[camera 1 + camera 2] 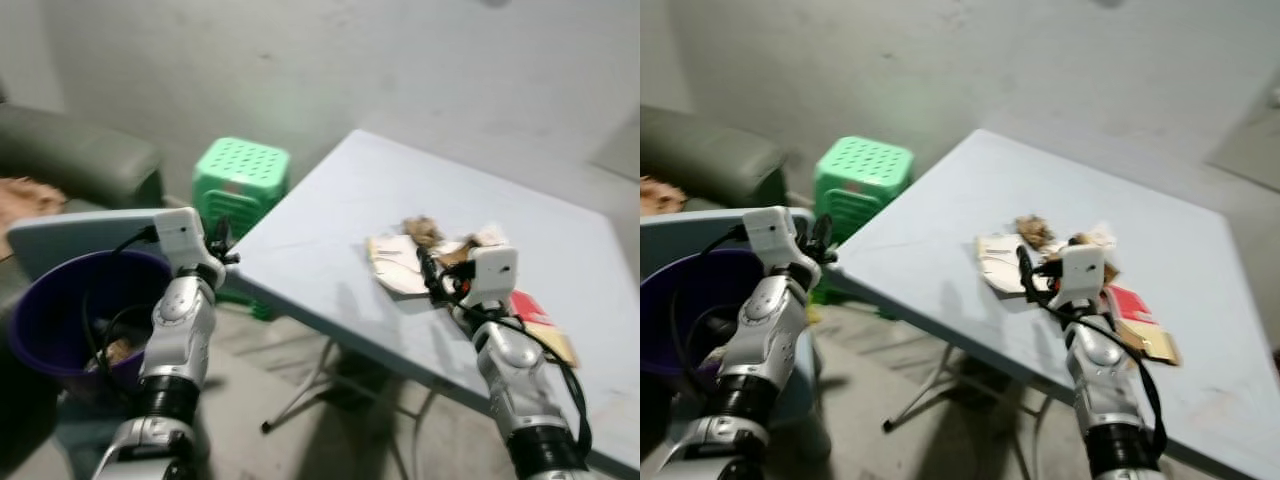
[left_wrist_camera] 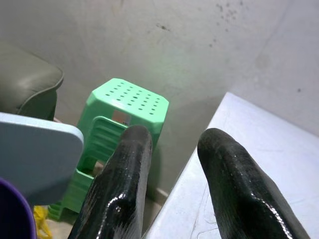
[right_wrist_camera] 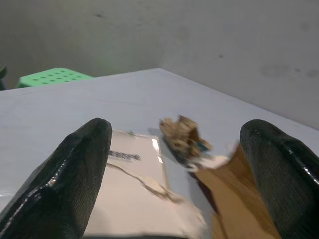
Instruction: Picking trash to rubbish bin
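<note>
A pile of trash lies on the pale blue table (image 1: 320, 220): a torn white sheet (image 1: 393, 266), a crumpled brown wad (image 1: 423, 231), brown card (image 3: 239, 199) and a red packet (image 1: 530, 307). My right gripper (image 1: 441, 272) hovers low over the near side of the pile, open wide, with the white sheet (image 3: 134, 169) and the wad (image 3: 182, 133) ahead between its fingers. The purple bin (image 1: 45, 310) stands on a grey-blue chair at the left, with some scraps inside. My left gripper (image 1: 222, 243) is raised beside the bin, at the table's left corner, open and holding nothing.
A grey-blue chair back is behind the bin. A green plastic stool (image 1: 240, 178) stands by the wall beyond the table corner, and a dark sofa (image 1: 70, 155) lies at far left. The table's folding legs (image 1: 305, 385) are below its near edge.
</note>
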Available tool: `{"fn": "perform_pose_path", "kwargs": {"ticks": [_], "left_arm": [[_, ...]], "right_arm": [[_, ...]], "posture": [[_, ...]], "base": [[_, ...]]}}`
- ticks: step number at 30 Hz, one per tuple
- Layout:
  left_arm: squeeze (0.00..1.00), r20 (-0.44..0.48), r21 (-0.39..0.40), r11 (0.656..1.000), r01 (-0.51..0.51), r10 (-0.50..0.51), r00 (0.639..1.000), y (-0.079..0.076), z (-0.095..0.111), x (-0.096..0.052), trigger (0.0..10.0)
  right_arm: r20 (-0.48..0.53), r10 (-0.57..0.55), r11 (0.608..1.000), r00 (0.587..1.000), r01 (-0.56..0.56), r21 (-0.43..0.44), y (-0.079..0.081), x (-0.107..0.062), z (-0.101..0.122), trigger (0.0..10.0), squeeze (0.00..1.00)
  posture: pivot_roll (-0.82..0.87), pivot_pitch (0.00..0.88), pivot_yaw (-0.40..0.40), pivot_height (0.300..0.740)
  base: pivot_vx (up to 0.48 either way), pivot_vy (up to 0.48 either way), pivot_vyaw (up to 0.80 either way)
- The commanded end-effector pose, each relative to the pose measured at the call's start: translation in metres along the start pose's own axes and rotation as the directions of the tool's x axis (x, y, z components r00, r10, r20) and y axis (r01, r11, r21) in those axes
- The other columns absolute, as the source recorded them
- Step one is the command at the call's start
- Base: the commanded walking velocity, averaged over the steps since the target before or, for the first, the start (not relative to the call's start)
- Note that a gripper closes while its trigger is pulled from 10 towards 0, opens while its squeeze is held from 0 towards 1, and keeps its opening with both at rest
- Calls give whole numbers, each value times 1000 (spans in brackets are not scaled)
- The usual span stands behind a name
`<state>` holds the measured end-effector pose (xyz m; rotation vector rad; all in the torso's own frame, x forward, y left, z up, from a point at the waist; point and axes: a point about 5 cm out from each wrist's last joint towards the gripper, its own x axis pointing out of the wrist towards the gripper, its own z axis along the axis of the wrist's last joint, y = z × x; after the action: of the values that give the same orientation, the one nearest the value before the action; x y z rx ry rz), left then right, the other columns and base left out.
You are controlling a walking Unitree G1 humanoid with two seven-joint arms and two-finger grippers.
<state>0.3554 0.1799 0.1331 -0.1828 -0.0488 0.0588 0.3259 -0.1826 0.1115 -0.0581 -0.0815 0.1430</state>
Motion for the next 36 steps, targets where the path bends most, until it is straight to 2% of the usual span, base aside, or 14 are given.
{"fn": "perform_pose_path", "kwargs": {"ticks": [1,12,23,27,30,36], "left_arm": [[0,-11,-2,999,46,-46,999,-12,-1,1,10000],[0,-58,62,986,154,-150,987,-25,-11,-6,10000],[0,-116,174,928,329,-313,943,-43,-20,-21,10000],[0,-104,176,922,345,-331,938,-44,-19,-23,10000],[0,-113,203,902,382,-366,924,-47,-17,-26,10000],[0,-117,205,885,419,-403,908,-50,-17,-28,10000]], "right_arm": [[1,-16,1000,1000,16,-16,-8,-1,2,10000,0],[-12,-16,1000,1000,15,-15,-7,-5,-1,10000,0],[-8,0,1000,1000,0,-3,-4,-12,0,10000,0],[-3,14,1000,1000,-14,-8,-4,-14,2,10000,0],[-3,32,999,999,-32,-3,-3,-17,3,10000,0],[-17,89,996,996,-89,-2,3,-24,2,10000,0]], "posture": [[67,0,-138,740],[63,0,-136,740],[52,0,-125,740],[48,0,-123,740],[43,0,-118,740],[35,0,-110,740]], "base": [[0,0,-775],[0,0,-763],[0,0,0],[0,0,0],[0,0,0],[0,0,0]]}}
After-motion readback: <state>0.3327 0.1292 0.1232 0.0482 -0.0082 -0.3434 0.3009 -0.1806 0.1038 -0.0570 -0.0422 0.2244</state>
